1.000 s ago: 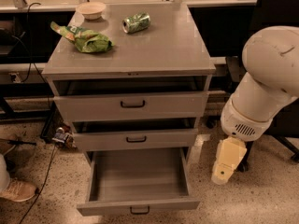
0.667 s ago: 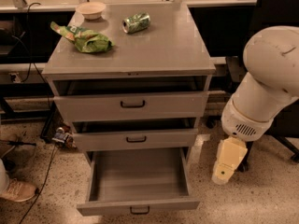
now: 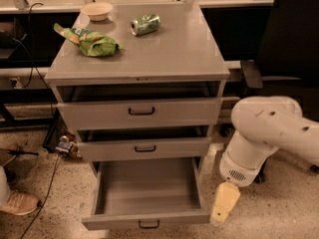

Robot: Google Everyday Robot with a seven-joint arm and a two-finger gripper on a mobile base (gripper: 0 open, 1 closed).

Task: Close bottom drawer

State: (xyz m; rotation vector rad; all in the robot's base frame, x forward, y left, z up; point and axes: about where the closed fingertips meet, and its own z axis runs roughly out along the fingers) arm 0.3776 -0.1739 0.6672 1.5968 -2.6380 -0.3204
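Camera view, single frame.

- Cabinet: grey sheet metal, boxy, with a flat matte top surface and three stacked drawers, each with a small black loop handle.
- Bottom drawer: lowest of the three, pulled far out toward the camera. Its smooth grey floor and thin side walls were exposed. The low front panel sat near the lower edge of the frame.
- Middle drawer: out by a narrow margin, with a dark gap above its front.
- Top drawer: tallest front, also slightly out, with a shadowed slot under the cabinet top.
- On the surface: a crumpled green bag at the left. A green can lay on its side behind it. A shallow pale round bowl stood at the rear left.
- Robot arm: smooth, rounded white shell with a vented collar, low at the right of the cabinet.
- Gripper: cream, tapered, pointing down at the floor just beside the right front corner of the bottom drawer, apart from it. Could not tell whether it was clenched or released; it was grasping nothing.
- Floor: speckled stone-like finish.
- A tan shoe at far left; a black chair behind the arm.
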